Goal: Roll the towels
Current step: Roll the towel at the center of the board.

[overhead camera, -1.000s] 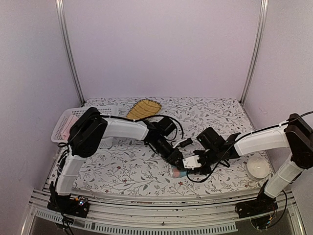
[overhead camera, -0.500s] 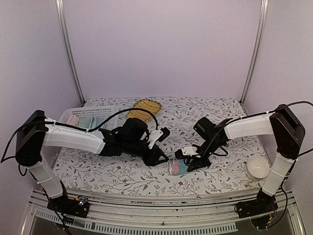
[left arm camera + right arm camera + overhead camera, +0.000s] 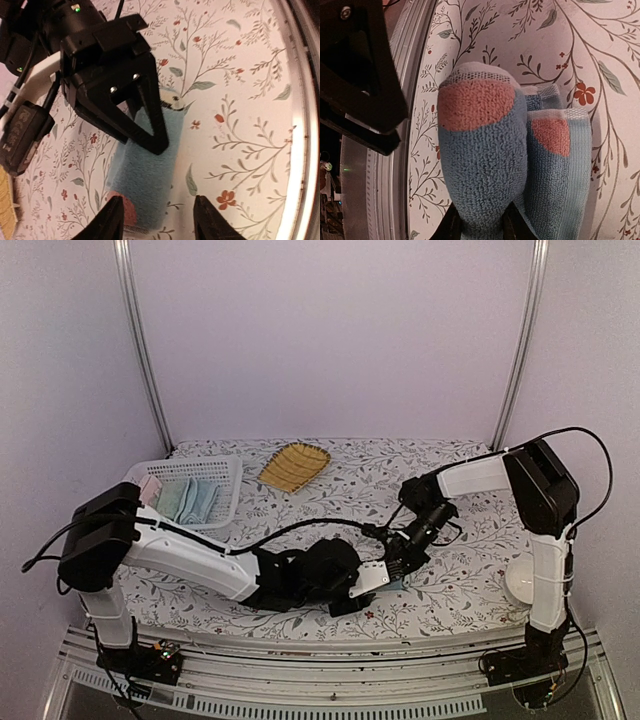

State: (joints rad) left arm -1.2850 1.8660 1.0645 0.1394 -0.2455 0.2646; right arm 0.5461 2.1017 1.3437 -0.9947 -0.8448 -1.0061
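Right wrist view: right hand (image 3: 480,226) is pinching the printed towel (image 3: 482,150). The towel is sitting as a loosely folded strip on the tabletop (image 3: 555,45), its orange patches facing away from the hand. Another fold of the same blue cloth is lying against the strip's side.

Change noted: a second ago the left hand was working at the towel beside the right hand, and then it was backing off a little. Now the left arm is lying low along the near edge and the hand is coming back in end-on.

Left wrist view: left hand (image 3: 159,210) is holding its fingers about half open with nothing between them. The towel's end is sitting just ahead of them, and a right-hand finger is lying across the towel beyond.

Reading: this towel's rolling is looking unfinished. The left hand is probably lining up to take or steady the towel from its end.

Several folded towels are sitting side by side in the basket (image 3: 225,508), well apart from both hands. That half of the job is likely still waiting.
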